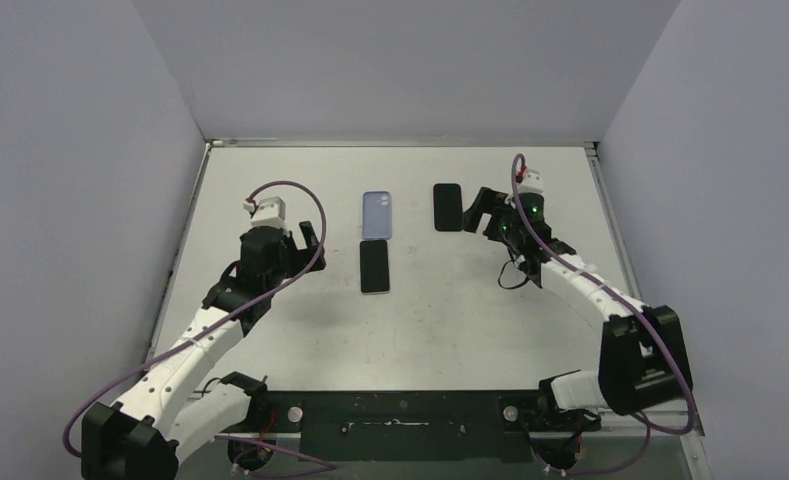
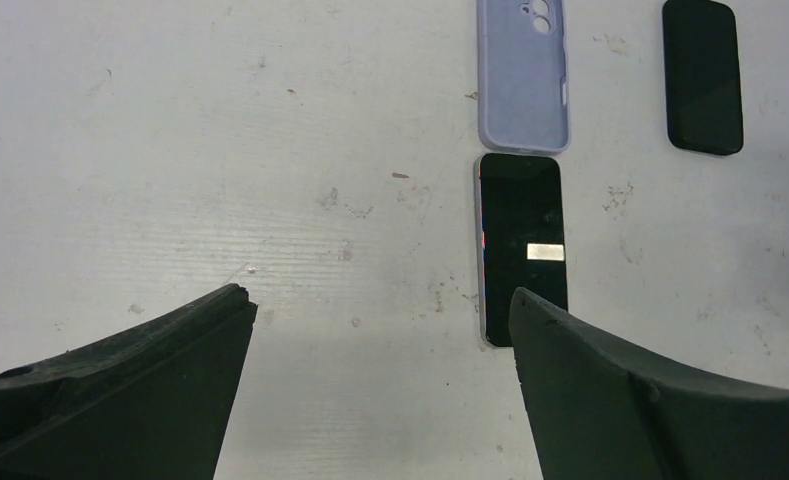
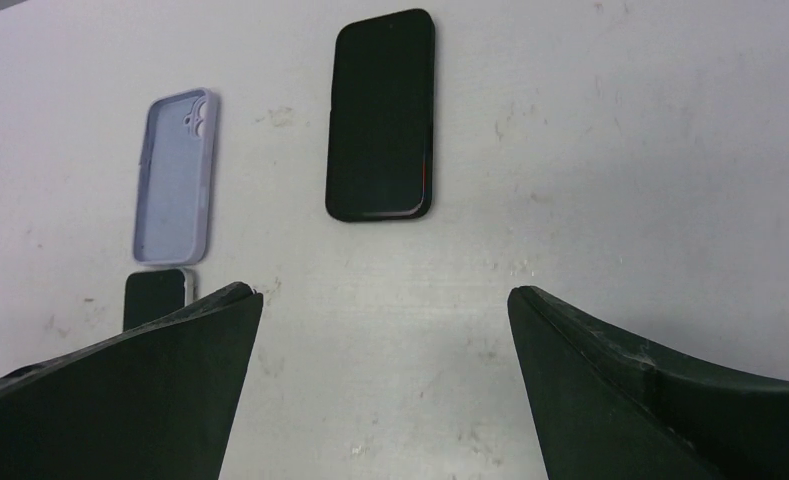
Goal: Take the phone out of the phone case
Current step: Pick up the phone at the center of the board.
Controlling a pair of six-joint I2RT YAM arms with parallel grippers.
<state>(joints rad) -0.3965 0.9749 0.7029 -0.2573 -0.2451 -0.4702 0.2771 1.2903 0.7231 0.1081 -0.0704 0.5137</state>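
An empty lilac phone case [image 1: 376, 215] lies open side up at mid table. A bare phone [image 1: 374, 266] with a black screen and a silver edge lies just in front of it, touching it end to end. A second black phone [image 1: 448, 207], seemingly in a black case, lies to the right. My left gripper [image 1: 310, 236] is open and empty, left of the bare phone [image 2: 522, 245]; the lilac case [image 2: 523, 75] shows beyond it. My right gripper [image 1: 478, 212] is open and empty, just right of the black phone [image 3: 382, 115]. The right wrist view also shows the lilac case [image 3: 175, 180].
The white table [image 1: 270, 330] is walled at the back and on both sides. Bare scuffed surface lies between both grippers' fingers and in front of the phones.
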